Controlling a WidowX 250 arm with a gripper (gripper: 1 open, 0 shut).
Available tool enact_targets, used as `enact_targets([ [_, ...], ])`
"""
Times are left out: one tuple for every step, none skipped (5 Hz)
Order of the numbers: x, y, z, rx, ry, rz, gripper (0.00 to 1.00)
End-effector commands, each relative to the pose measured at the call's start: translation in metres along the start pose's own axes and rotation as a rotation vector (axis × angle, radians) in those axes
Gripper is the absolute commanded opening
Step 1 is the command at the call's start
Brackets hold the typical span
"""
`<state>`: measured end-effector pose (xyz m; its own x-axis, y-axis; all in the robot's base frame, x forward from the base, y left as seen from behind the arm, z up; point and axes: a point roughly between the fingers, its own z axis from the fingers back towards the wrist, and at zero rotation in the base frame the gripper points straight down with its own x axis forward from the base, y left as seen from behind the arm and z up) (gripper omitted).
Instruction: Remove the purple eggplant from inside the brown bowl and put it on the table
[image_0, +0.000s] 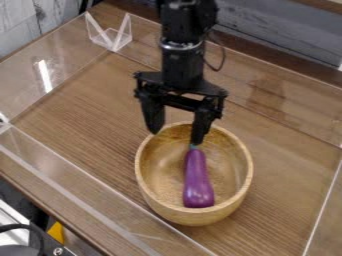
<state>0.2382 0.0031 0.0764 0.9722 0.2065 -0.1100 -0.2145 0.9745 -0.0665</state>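
While the purple eggplant lies inside the brown bowl on the table, the gripper hangs over the bowl's far rim — fingers spread wide, empty — stem end just below the right fingertip.

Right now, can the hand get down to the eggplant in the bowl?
Probably yes. The hand hangs open above the purple eggplant, which lies uncovered in the brown bowl, with nothing between them.
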Motion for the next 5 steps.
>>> enact_targets([
  [-0.015, -0.005, 0.002, -0.026, -0.085, 0.061, 1.0],
  [-0.028, -0.011, -0.012, -0.049, -0.111, 0.115, 1.0],
  [-0.023, -0.02, -0.029, -0.066, -0.133, 0.128, 1.0],
  [-0.017, -0.029, -0.039, -0.071, -0.14, 0.119, 1.0],
  [-0.016, -0.043, -0.038, -0.071, -0.148, 0.168, 1.0],
])
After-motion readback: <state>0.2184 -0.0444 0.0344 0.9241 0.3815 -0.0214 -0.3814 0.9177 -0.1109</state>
